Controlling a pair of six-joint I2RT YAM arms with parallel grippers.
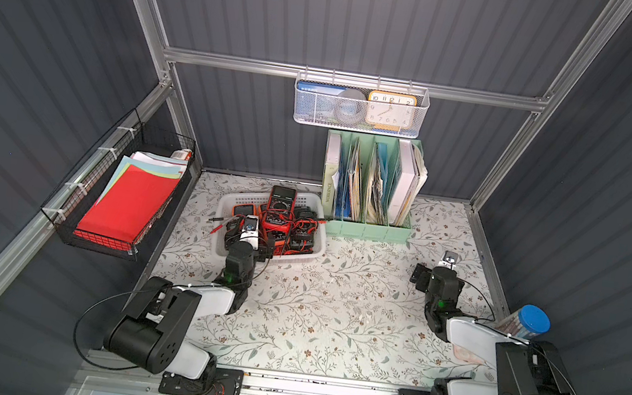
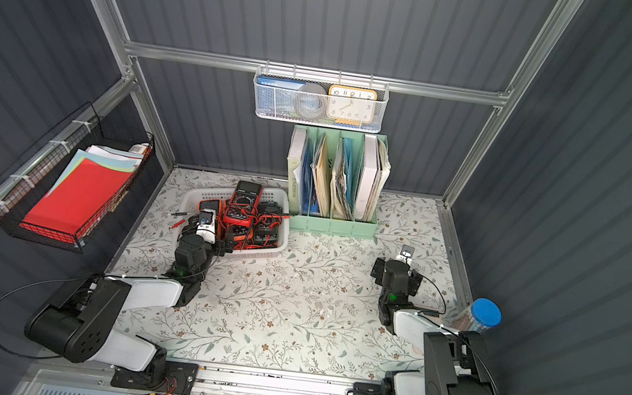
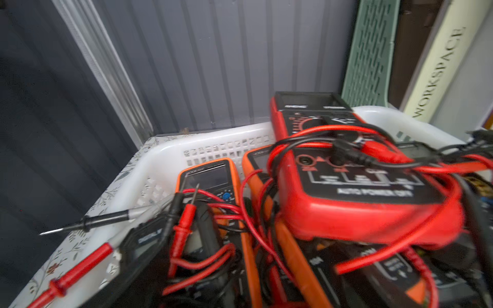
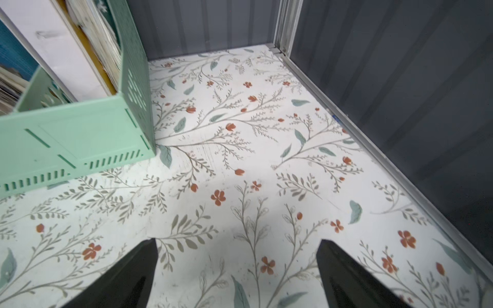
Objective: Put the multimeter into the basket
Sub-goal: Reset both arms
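Already the multimeters (image 1: 282,199) lie in the basket (image 1: 234,199), just under the left gripper (image 1: 249,230), its jaws wide and empty; the right gripper (image 4: 237,241), wide too, hangs well apart.

White perforated basket (image 1: 297,258) at table's back left; red multimeter (image 1: 282,200) tilted atop other meters (image 1: 303,232) inside, leads tangled.

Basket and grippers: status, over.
Left gripper open over basket, empty. Right gripper open above table, empty. Multimeters piled in basket. Two probes hang over its rim.
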